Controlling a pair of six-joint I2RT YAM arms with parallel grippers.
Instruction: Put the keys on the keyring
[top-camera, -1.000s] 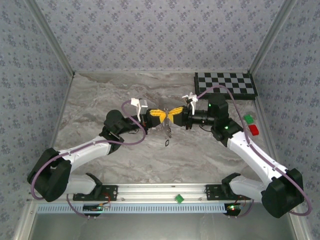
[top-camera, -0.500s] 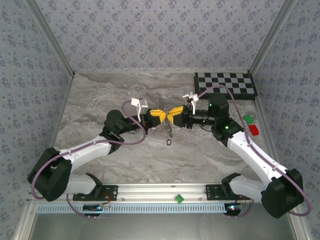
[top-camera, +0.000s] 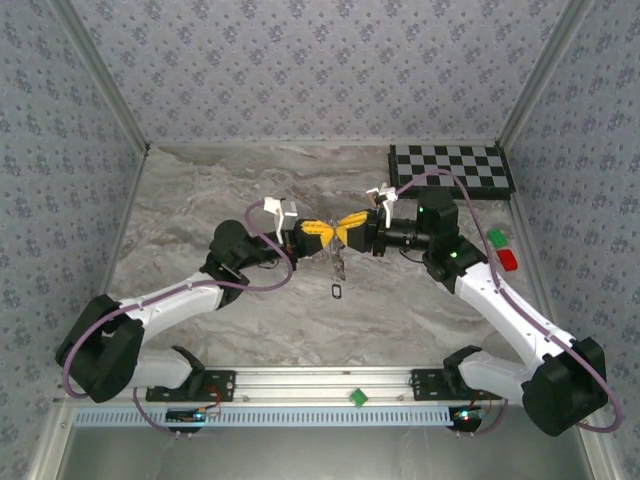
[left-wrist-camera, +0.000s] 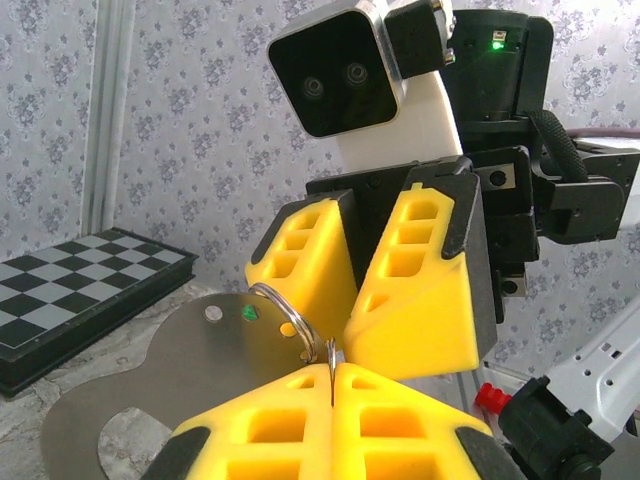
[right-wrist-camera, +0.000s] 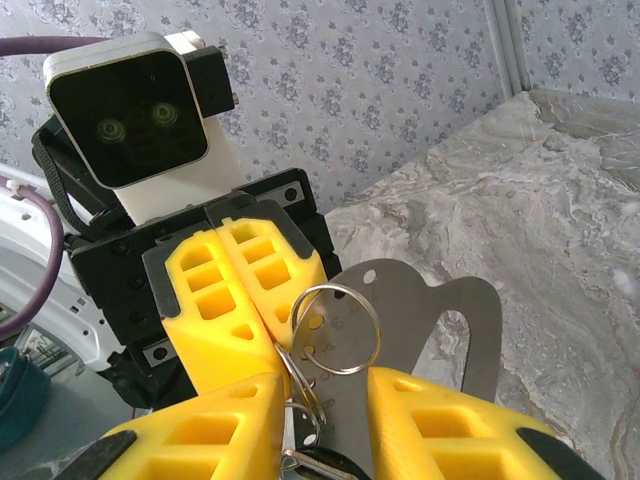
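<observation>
Walls (top-camera: 300, 70) are papered in a grey-blue floral print; the table (top-camera: 200, 200) is veined like grey marble; the checkerboard (top-camera: 450, 168) is chequered black and white; fingers (left-wrist-camera: 415, 270) are coloured yellow; the keyring (right-wrist-camera: 378, 330) is silver; cables (top-camera: 437, 174) are sheathed in purple; one block (top-camera: 508, 260) is coloured red, another (top-camera: 496, 237) green.

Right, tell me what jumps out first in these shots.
Two yellow grippers stand tip to tip above the middle of the marble table. The left gripper has its jaws shut on a silver keyring with a flat metal plate against it, and the right gripper faces it with the ring between its jaws. A black-and-white checkerboard lies at the table's far right corner.
</observation>
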